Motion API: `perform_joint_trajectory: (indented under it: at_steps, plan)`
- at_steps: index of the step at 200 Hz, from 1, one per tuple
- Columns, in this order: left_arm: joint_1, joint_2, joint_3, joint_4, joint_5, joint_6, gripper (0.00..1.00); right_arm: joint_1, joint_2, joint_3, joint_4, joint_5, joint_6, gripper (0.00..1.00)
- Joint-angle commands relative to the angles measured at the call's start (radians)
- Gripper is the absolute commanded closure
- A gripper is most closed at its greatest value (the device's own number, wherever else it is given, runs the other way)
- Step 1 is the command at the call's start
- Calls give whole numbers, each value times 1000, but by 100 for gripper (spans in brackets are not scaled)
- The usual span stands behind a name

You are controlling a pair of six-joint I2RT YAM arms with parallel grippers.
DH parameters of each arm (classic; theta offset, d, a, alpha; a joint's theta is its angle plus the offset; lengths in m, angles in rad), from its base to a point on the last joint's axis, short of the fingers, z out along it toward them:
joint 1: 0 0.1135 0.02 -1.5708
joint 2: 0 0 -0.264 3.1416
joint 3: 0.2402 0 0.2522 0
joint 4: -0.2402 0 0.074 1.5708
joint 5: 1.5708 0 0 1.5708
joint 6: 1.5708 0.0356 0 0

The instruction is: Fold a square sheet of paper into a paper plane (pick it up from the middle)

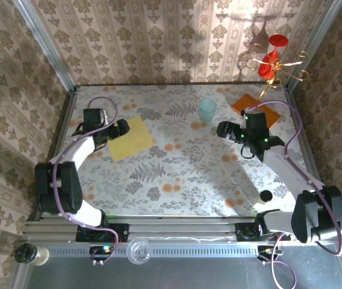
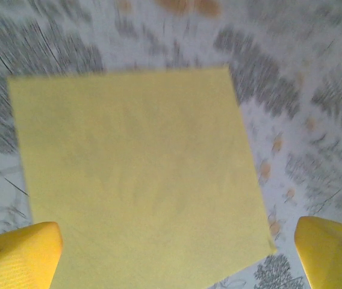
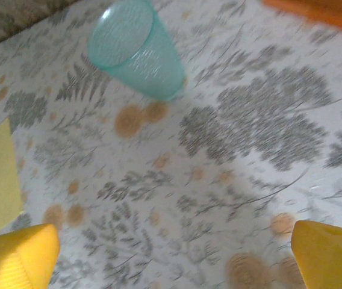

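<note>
Paper first: the square sheet of paper [image 1: 131, 138] lies flat and unfolded at left centre of the overhead frame, on the floral table [image 1: 177, 174]. The left gripper [image 1: 112, 130] sits at the sheet's left edge with its jaws spread wide. From its wrist camera, the yellow fingers [image 2: 20, 253] frame the sheet's near edge, but they don't touch it. At right centre the right gripper [image 1: 226, 129] is also spread and holds nothing, above bare tablecloth near a teal cup [image 1: 208, 110]. An orange slab [image 1: 255, 108] lies towards the upper right.
</note>
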Motion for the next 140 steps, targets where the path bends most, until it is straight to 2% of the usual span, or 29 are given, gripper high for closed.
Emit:
perform_joint_trajectory:
  at_steps: [1,28,67,100,122,140]
  plan:
    - [-52,86,118,-160,-20,1,0,18,80,66,-96,-174,80,0]
    - [-86,209,206,-211,-46,-3,0,70,179,137,-133,-162,95,5]
    - [-116,317,309,-262,-96,-20,10,118,264,211,-147,-147,108,24]
    - [-146,363,349,-299,-148,-20,17,148,320,256,-159,-132,114,25]
    - [-172,389,348,-305,-134,-14,22,156,345,269,-164,-115,129,25]
    - [-202,401,332,-305,-111,-20,24,157,356,270,-163,-100,152,20]
